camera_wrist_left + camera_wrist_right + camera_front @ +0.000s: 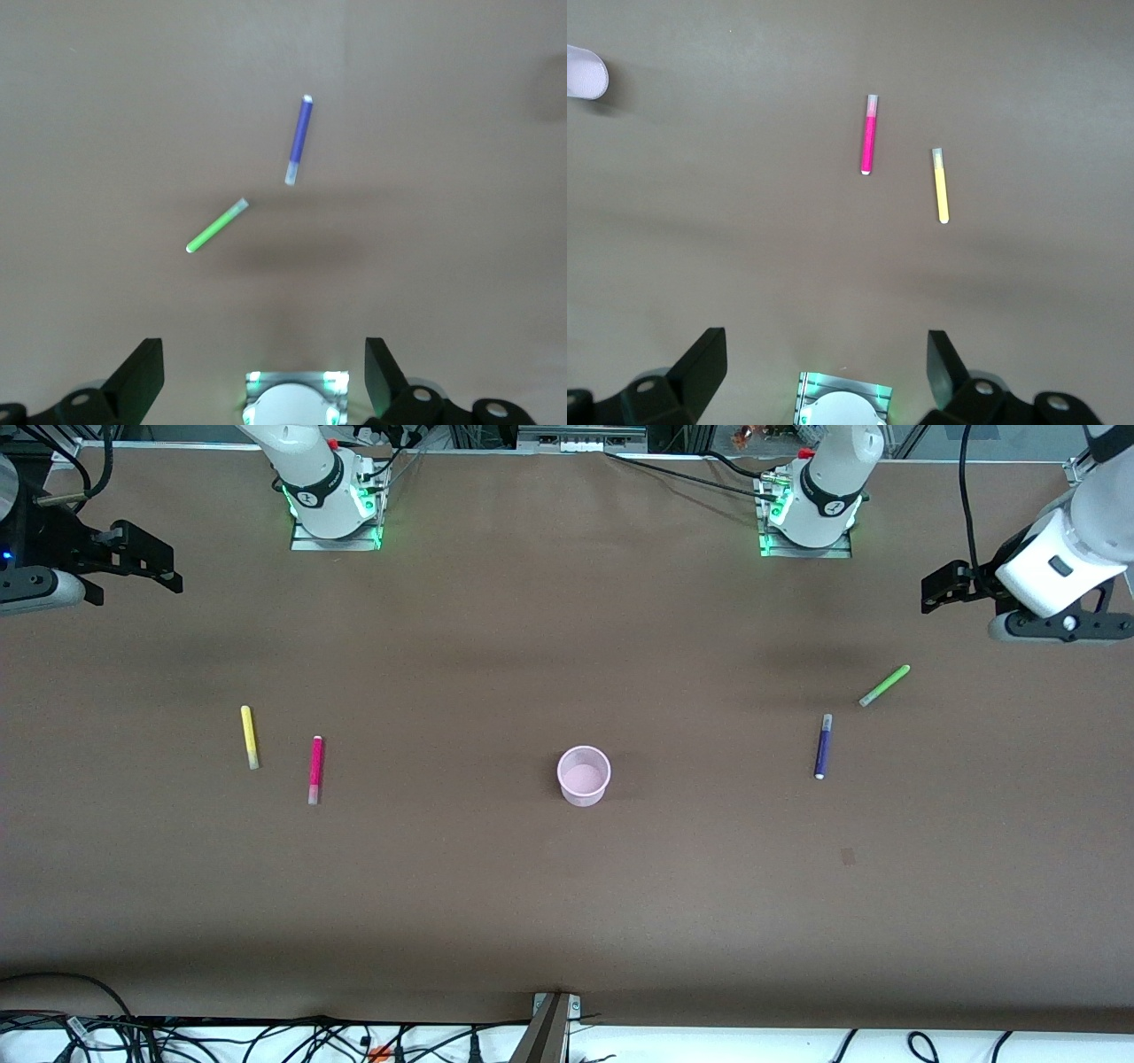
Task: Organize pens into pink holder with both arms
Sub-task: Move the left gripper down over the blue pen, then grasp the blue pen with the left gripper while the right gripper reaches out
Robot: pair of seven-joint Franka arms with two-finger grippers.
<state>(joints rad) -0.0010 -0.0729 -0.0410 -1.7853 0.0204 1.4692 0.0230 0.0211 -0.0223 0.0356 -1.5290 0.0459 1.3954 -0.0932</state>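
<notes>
Four pens [316, 770] lie round pink holder [584, 776]; left tool [264, 376] & right tool [827, 372] spread, empty.

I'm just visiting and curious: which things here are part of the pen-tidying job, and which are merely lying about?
Part of the job:
yellow pen
magenta pen
purple pen
green pen
pink holder
left gripper, open
right gripper, open

Just lying about:
cables along the table's edge

You've got the pink pen [869, 135] and yellow pen [940, 186] lying side by side, apart, with the right gripper [824, 367] wide open.
</notes>
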